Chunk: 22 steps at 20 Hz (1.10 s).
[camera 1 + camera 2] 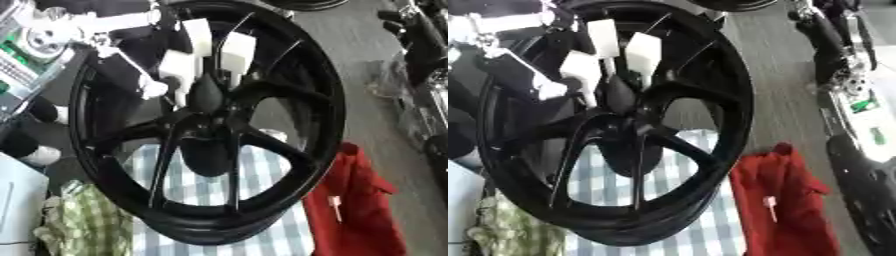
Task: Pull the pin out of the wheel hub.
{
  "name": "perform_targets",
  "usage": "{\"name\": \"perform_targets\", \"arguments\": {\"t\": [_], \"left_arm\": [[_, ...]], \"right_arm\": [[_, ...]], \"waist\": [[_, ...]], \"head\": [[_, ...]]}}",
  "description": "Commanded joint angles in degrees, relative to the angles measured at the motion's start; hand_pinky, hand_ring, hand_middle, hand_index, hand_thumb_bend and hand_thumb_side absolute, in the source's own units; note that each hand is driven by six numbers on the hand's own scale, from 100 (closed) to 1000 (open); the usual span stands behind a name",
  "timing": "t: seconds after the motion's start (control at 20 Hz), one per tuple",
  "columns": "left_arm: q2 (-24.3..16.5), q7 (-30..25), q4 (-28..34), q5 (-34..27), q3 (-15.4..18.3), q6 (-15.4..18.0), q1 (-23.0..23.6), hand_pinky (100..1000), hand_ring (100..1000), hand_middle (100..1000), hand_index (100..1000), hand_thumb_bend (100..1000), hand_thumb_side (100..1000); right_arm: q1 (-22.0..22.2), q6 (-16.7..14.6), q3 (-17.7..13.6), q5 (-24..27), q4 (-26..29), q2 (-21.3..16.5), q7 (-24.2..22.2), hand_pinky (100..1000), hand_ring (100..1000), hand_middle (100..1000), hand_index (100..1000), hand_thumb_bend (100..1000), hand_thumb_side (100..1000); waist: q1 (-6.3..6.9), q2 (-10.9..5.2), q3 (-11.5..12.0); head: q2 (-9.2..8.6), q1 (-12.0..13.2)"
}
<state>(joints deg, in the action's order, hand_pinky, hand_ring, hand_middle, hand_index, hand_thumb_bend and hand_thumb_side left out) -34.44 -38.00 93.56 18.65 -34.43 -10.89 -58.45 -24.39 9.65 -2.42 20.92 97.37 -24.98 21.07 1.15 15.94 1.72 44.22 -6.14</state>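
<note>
Left hand (197,55) comes in from the upper left and sits over the black wheel (297,60). Its fingers are beside the wheel hub (206,95); whether they are clamped on a part there cannot be made out. The pin itself cannot be made out; judged to lie at those fingers, by the hub. Right hand shows at the right edge of both views.

Step in hand, as judged: hand at the hub, extraction not yet evident. The next move calls for a straight pull along the hub axis, away from the wheel, with the wheel kept from tipping.

The wheel stands tilted on a checked cloth (262,185). A red cloth (359,210) lies beside it. No containers with visible contents.
</note>
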Motion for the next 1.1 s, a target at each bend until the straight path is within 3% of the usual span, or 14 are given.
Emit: {"name": "perform_targets", "arguments": {"t": [0.05,0.4,1.1], "left_arm": [[-0.3,-0.1,-0.2,0.3,-0.1,-0.5,-0.6,606,606,747,734,271,123],[-0.4,0.1,-0.3,0.0,-0.1,-1.3,-0.3,609,614,771,740,279,132],[-0.1,-0.3,-0.5,0.5,-0.4,-2.6,-0.2,560,547,694,738,283,136]], "right_arm": [[-0.6,-0.1,-0.4,-0.1,0.6,-1.0,0.0,881,728,773,787,389,454],[-0.6,-0.1,-0.4,-0.2,0.6,-1.1,-0.2,881,728,773,787,386,455],[-0.6,-0.2,-0.5,-0.3,0.5,-1.0,-0.4,881,729,773,787,377,459]], "waist": [[-0.26,-0.67,0.0],[-0.3,-0.63,0.1],[-0.36,-0.55,0.1]], "head": [[-0.1,0.1],[-0.1,0.2],[-0.1,0.3]]}}
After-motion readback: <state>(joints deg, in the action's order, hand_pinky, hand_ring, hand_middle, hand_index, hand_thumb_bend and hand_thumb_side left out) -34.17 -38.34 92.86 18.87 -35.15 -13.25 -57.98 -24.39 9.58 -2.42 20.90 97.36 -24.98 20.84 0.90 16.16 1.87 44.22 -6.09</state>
